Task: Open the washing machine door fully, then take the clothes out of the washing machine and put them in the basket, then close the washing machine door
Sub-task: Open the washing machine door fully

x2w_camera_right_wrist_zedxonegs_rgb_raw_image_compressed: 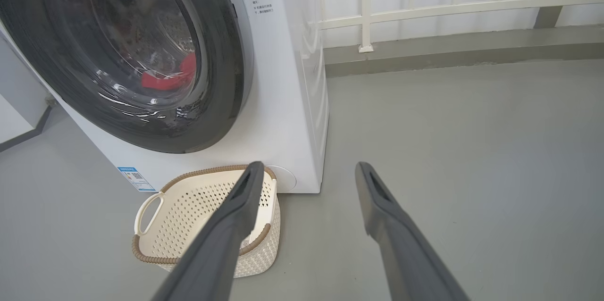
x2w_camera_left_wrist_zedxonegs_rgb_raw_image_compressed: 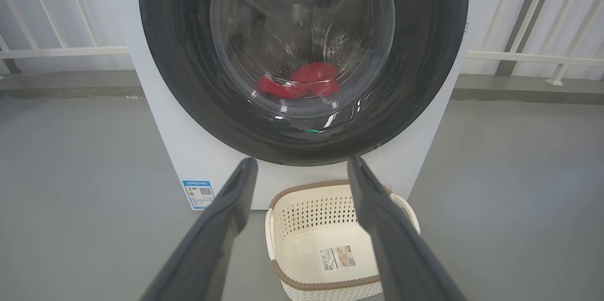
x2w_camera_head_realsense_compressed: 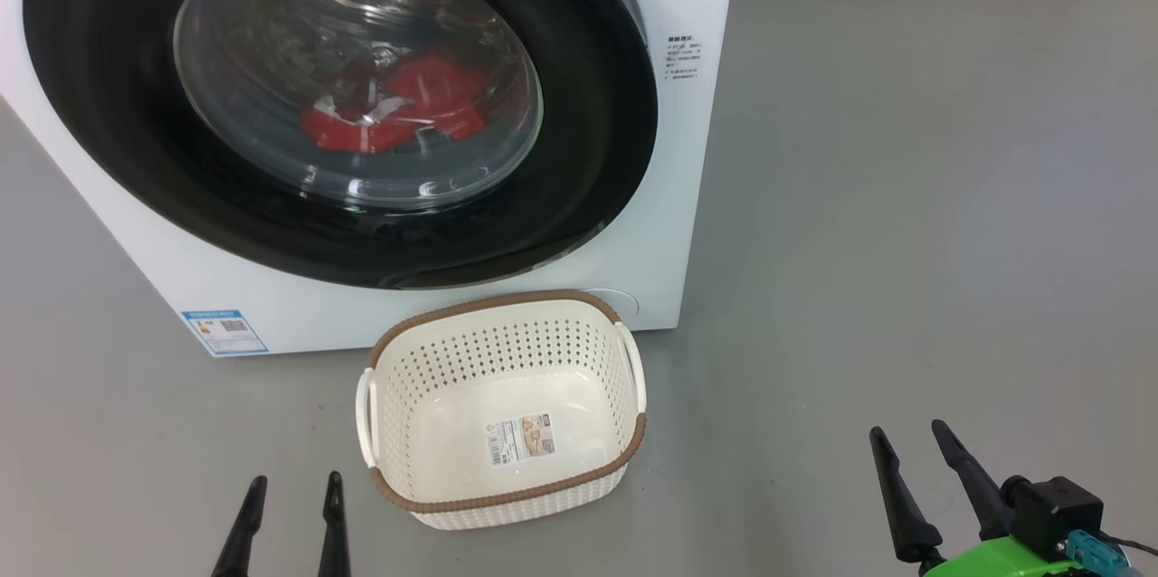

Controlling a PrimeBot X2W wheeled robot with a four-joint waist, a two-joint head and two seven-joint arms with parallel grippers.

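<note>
The white washing machine [x2w_camera_head_realsense_compressed: 674,25] stands ahead with its black-rimmed round door [x2w_camera_head_realsense_compressed: 118,107] shut against the front. Through the glass bowl window I see the red clothes [x2w_camera_head_realsense_compressed: 398,107] lying low in the steel drum, also red clothes [x2w_camera_left_wrist_zedxonegs_rgb_raw_image_compressed: 302,81] in the left wrist view. The cream basket [x2w_camera_head_realsense_compressed: 624,414] sits empty on the floor right in front of the machine, a sticker on its bottom. My left gripper [x2w_camera_head_realsense_compressed: 294,482] is open at the lower left, short of the basket. My right gripper [x2w_camera_head_realsense_compressed: 909,432] is open at the lower right, well clear of everything.
Grey floor [x2w_camera_head_realsense_compressed: 905,197] spreads wide to the right of the machine. A white railing [x2w_camera_right_wrist_zedxonegs_rgb_raw_image_compressed: 424,8] and a low grey kerb run behind it. A small blue label [x2w_camera_head_realsense_compressed: 223,331] marks the machine's lower left corner.
</note>
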